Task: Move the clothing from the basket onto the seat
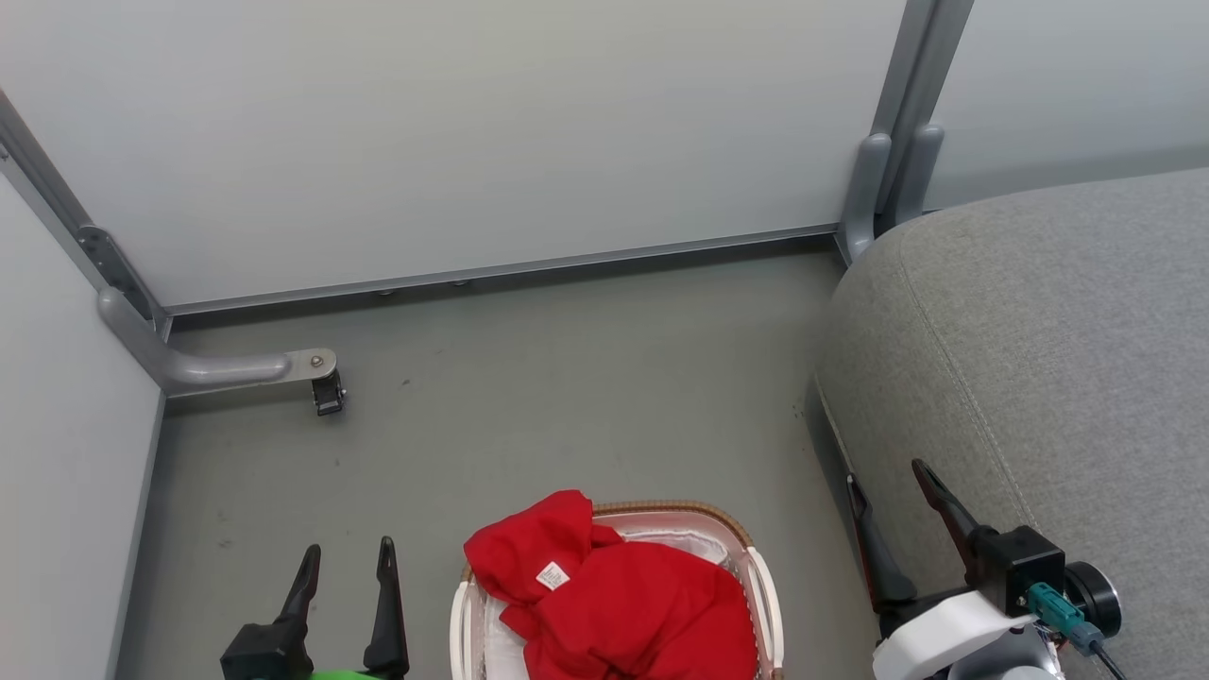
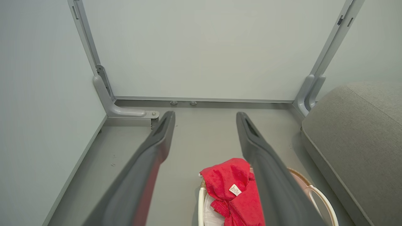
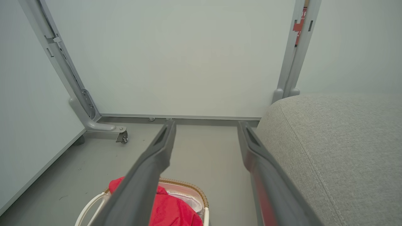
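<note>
1. The red clothing lies heaped in the basket. The basket stands on the floor right in front of the robot, between its two claws. None of the clothing is on the seat yet.
2. The seat rises just to the right of the basket, with a strip of bare floor between them. This probably keeps the carry short: up, then across to the right.
3. The left claw hovers left of the basket, fingers spread and empty. The right claw hangs beside the seat's edge, also wide apart and holding nothing. Both look ready to reach in.
4. The heap stands above the woven rim, so a pinch from above should catch cloth without touching the basket.
5. The heap runs diagonally, from a fold draped over the far-left rim towards the near right. Its white tag faces up near the far-left end.
6. The basket's long axis seems to run from left to right, though its near side is cut off. Whether a second garment lies underneath cannot be told.
</note>
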Controlling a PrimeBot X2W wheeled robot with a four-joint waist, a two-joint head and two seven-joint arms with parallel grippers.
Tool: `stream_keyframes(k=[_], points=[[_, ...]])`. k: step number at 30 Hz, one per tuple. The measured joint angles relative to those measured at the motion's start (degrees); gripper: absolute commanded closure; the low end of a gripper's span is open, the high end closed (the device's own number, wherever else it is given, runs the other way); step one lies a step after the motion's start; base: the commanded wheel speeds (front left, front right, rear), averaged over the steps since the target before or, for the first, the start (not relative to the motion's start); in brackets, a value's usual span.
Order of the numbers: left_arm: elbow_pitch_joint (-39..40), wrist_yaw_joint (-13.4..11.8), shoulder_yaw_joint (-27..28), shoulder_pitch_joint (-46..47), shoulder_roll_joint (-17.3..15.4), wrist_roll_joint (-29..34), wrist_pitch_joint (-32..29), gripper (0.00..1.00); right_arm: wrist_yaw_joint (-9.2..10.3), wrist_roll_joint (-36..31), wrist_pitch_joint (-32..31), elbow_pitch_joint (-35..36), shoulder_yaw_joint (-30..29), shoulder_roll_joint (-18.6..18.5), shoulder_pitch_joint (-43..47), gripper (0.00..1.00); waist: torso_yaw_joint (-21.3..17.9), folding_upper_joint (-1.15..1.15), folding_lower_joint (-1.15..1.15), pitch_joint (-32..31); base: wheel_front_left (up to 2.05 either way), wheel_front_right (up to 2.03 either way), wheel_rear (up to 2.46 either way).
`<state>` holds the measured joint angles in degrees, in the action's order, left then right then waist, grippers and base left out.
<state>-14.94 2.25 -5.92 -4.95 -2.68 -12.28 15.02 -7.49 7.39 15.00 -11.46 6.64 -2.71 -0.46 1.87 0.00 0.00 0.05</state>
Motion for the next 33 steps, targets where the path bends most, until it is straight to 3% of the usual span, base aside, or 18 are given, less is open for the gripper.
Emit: stream_keyframes(k=[7, 14, 24, 33], points=[[-0.51, 0.41, -1.81, 0.82, -0.01, 1.46, 0.01, 0.0, 0.0, -0.16, 0.01, 0.65, -0.59, 0.0, -0.19, 0.0, 0.02, 0.0, 0.0, 1.31, 0.0, 0.0, 0.0], [-5.5, 2.34, -7.08, 8.08, -0.07, 7.97, 0.1, 0.0, 0.0, -2.01, 0.09, 2.82, -3.83, 0.0, -3.65, 0.0, 0.02, 0.0, 0.0, 5.67, 0.0, 0.0, 0.0], [-23.8, 4.38, -16.1, 27.36, -0.35, 15.03, 0.1, 0.0, -0.02, -2.9, 0.09, 9.0, -9.81, -0.05, -12.88, 0.0, -0.93, 0.0, 0.0, 17.1, 0.0, 0.0, 0.0], [-39.0, 4.87, -21.59, 40.13, -0.22, 16.23, 0.1, 0.0, -0.03, -1.56, 0.09, 13.19, -11.25, -0.09, -18.41, 0.0, -3.08, 0.0, 0.01, 29.13, 0.0, 0.0, 0.0]])
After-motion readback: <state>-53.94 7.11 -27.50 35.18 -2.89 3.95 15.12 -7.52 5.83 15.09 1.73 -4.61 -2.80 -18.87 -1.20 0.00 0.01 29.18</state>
